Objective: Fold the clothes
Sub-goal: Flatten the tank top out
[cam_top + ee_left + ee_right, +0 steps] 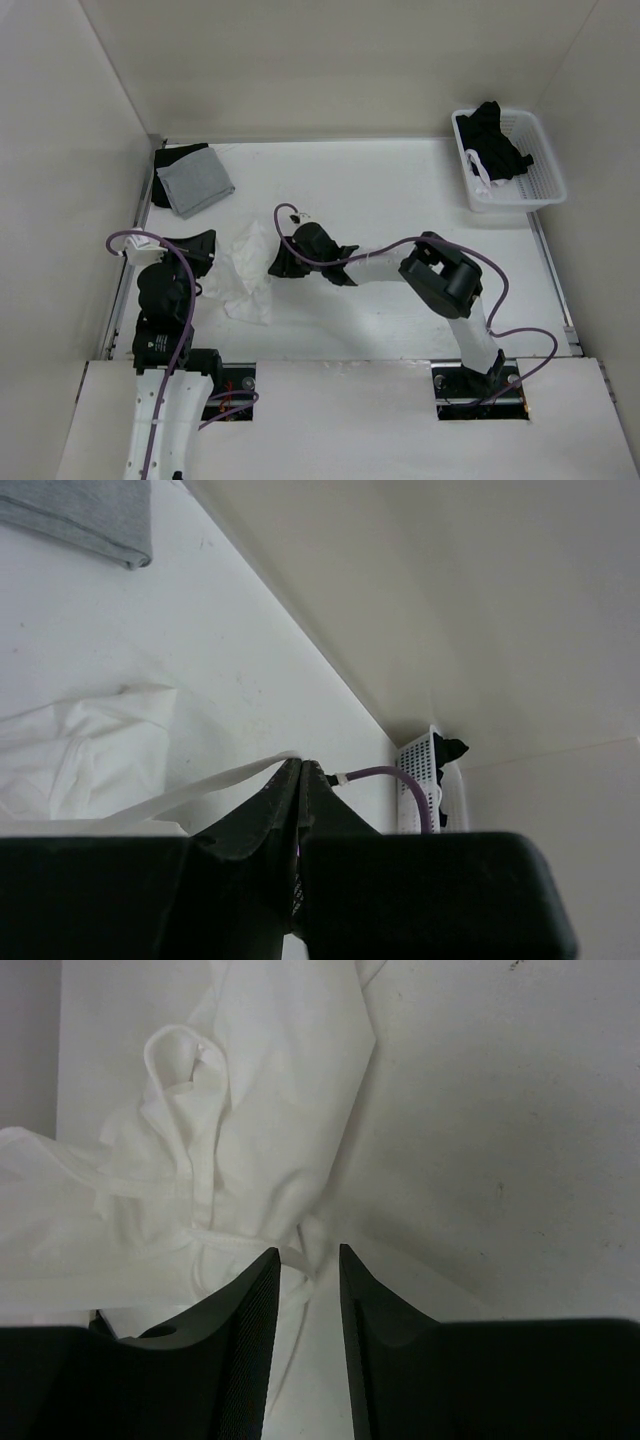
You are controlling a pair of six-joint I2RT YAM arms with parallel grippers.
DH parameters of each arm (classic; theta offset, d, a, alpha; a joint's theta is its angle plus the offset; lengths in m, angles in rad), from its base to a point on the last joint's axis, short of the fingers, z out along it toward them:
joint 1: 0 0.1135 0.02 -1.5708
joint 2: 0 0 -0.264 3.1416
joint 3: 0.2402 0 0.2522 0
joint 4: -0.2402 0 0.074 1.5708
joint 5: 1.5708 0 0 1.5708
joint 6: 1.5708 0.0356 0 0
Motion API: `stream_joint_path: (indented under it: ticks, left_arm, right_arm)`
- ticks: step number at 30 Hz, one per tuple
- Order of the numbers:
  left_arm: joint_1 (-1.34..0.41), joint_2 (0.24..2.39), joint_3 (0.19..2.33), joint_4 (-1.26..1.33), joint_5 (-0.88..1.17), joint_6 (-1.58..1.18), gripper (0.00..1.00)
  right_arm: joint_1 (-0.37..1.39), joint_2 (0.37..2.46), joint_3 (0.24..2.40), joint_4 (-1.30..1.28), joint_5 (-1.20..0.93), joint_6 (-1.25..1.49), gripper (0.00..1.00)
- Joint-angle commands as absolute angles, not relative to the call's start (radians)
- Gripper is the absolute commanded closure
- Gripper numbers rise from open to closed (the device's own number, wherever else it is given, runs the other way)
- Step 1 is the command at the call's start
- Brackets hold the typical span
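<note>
The clothes [245,275], a thin white garment, lie crumpled on the table at the left, between the two grippers. My left gripper [208,255] sits at the garment's left edge. In the left wrist view its jaws [302,762] are pressed together, and a narrow white strap [200,790] runs from the tips back to the clothes [90,750]. My right gripper [274,267] reaches in from the right. Its fingers [308,1252] stand apart, low over the cloth, with a thin strap loop [298,1257] lying in the gap. The bunched clothes [250,1110] fill the space ahead of them.
A folded grey cloth [195,180] lies on a black garment [170,160] at the back left. A white basket [512,195] holding black garments [495,140] stands at the back right. Walls enclose the table on three sides. A purple cable [400,245] trails along the right arm.
</note>
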State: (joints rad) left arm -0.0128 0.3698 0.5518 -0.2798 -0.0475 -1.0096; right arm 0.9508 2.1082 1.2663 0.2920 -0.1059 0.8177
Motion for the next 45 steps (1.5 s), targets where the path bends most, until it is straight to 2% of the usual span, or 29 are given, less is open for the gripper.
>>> stream_joint_path:
  ticks: [1,8,11,18,22,25,27,33,37,45]
  left_arm:
    - [-0.004,0.379,0.54,-0.232,-0.038,-1.0,0.99]
    - [0.001,0.38,0.531,-0.232,-0.037,-0.999,0.99]
    - [0.002,0.38,0.528,-0.232,-0.035,-0.999,0.99]
    - [0.004,0.382,0.526,-0.225,-0.032,-1.0,0.99]
    - [0.004,0.383,0.522,-0.225,-0.032,-1.003,0.99]
    - [0.004,0.383,0.52,-0.225,-0.032,-1.003,0.99]
    - [0.005,0.383,0.52,-0.219,-0.034,-1.003,0.99]
    - [0.01,0.417,0.557,-0.167,-0.041,-1.02,0.99]
    - [0.001,0.443,0.621,-0.104,-0.041,-1.057,0.99]
    - [-0.011,0.39,0.857,-0.098,-0.071,-1.045,0.99]
  right_arm:
    - [0.964,2.125,1.27,0.33,-0.135,0.828,0.67]
    - [0.976,2.102,1.233,0.351,-0.124,0.838,0.69]
    - [0.975,2.08,1.19,0.408,-0.123,0.847,0.63]
    - [0.973,2.14,1.242,0.382,-0.152,0.851,0.64]
    - [0.973,2.18,1.301,0.348,-0.158,0.853,0.69]
    - [0.973,2.174,1.302,0.353,-0.14,0.857,0.83]
    - [0.972,2.143,1.275,0.367,-0.104,0.862,0.88]
    - [0.985,1.878,1.125,0.348,0.055,0.775,0.91]
    - [1.024,1.634,1.069,0.203,0.213,0.671,0.94]
    - [1.157,1.218,1.169,-0.11,0.582,0.412,0.95]
